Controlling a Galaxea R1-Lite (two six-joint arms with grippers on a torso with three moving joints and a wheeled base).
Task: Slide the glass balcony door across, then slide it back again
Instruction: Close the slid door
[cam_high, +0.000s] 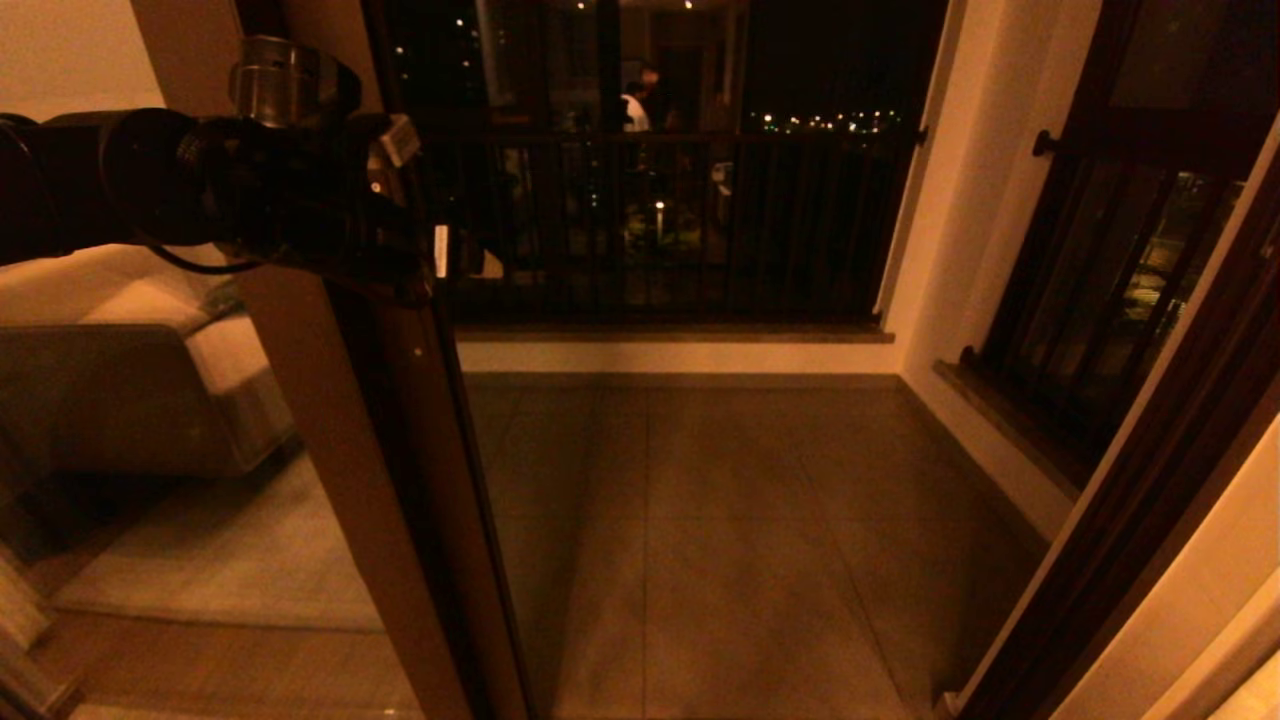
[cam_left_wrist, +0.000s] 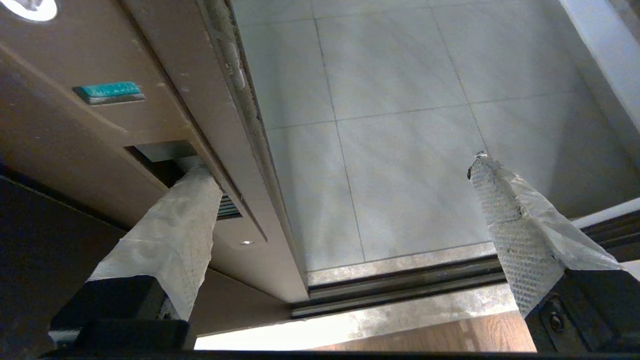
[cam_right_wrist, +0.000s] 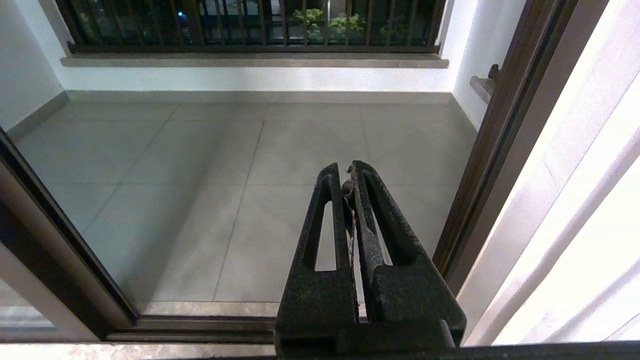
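The glass balcony door (cam_high: 340, 450) stands at the left of the doorway, its brown upright slanting down through the head view. My left gripper (cam_left_wrist: 338, 165) is open wide at that upright. One taped finger (cam_left_wrist: 170, 235) has its tip in the recessed handle slot (cam_left_wrist: 160, 155) of the glass balcony door (cam_left_wrist: 165, 65). The other finger (cam_left_wrist: 510, 215) hangs free over the balcony tiles. In the head view my left arm (cam_high: 250, 190) reaches across to the upright at handle height. My right gripper (cam_right_wrist: 345, 172) is shut on nothing, hanging before the open doorway, well away from the door's upright (cam_right_wrist: 45, 220).
The floor track (cam_left_wrist: 400, 285) runs across the threshold. The fixed brown frame (cam_high: 1150, 480) bounds the opening on the right. A black railing (cam_high: 680, 220) closes the far side of the balcony, and a barred window (cam_high: 1100, 300) is on its right wall. A sofa (cam_high: 120, 380) shows at the left.
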